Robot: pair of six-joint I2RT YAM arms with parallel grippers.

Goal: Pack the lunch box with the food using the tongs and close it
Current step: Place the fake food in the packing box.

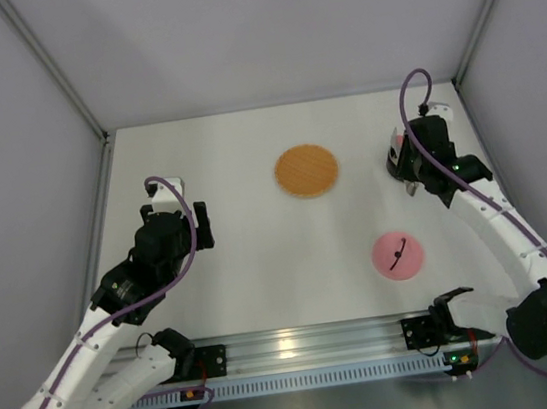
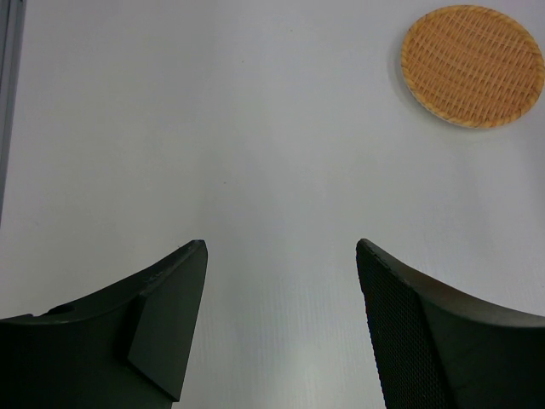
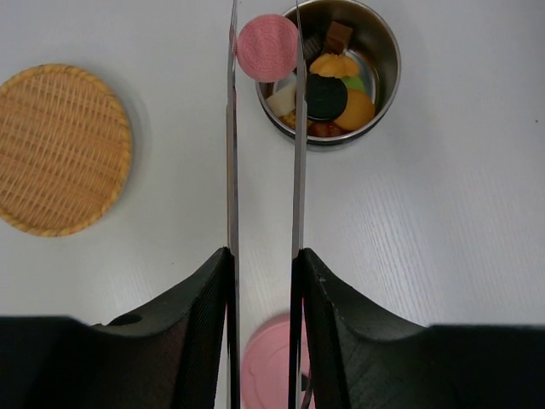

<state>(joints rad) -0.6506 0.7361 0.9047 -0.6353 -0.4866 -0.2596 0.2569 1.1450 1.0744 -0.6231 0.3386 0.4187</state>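
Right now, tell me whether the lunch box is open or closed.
Open: food shows inside the lunch box, and the pink lid lies apart from it.

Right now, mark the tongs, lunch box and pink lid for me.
tongs [image 3: 299,170], right wrist view, on one slender arm, midway along.
lunch box [image 3: 383,51], right wrist view, on the steel inner wall, right side.
pink lid [image 1: 398,254], top view, at its centre by the dark handle.
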